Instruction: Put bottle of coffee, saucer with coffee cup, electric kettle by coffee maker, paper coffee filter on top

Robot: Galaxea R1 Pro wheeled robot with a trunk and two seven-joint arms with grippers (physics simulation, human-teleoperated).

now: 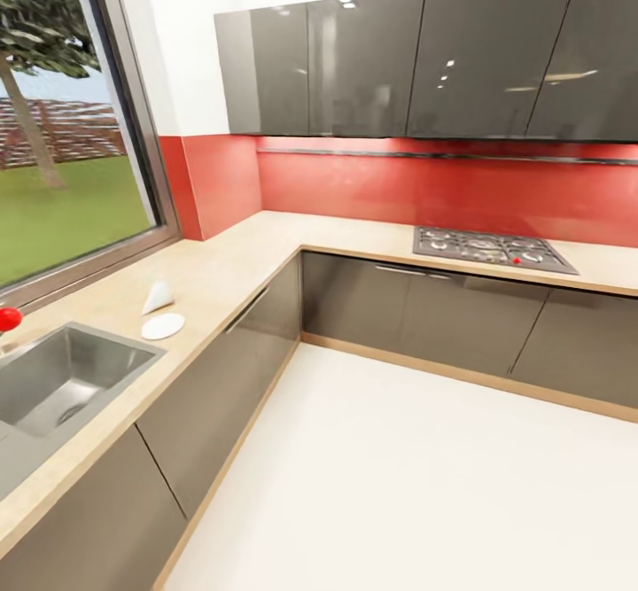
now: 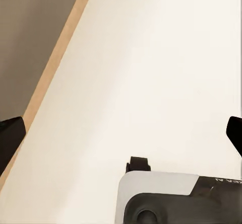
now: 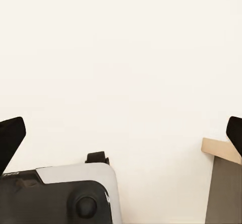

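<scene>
From the head camera I see an L-shaped kitchen countertop [image 1: 230,263] of light wood, running from the near left corner back to a red wall and then off to the right. On it lies the saucer [image 1: 163,326], a small flat white round plate, resting level with no direction to speak of. Just behind it, nearly touching, sits a small white cone-like thing [image 1: 158,297] leaning on its side; I cannot tell whether it is the coffee cup or a paper filter. Closer to me the steel sink [image 1: 62,378] is set into the counter, and a red knob [image 1: 9,318] shows at its far edge by the window [image 1: 62,130]. A gas hob [image 1: 492,250] sits on the right-hand run, under glossy grey wall cabinets [image 1: 425,55]. Grey cabinet fronts [image 1: 221,369] line the white floor [image 1: 425,485].

My left gripper [image 2: 121,133] hangs over bare floor beside the cabinet's wooden plinth, its jaws spread wide with nothing between them. My right gripper [image 3: 121,133] is likewise spread wide above bare floor, gripping nothing. The saucer is well away from both sets of jaws. Faint lettering on the left arm's housing is too cropped to read.
</scene>
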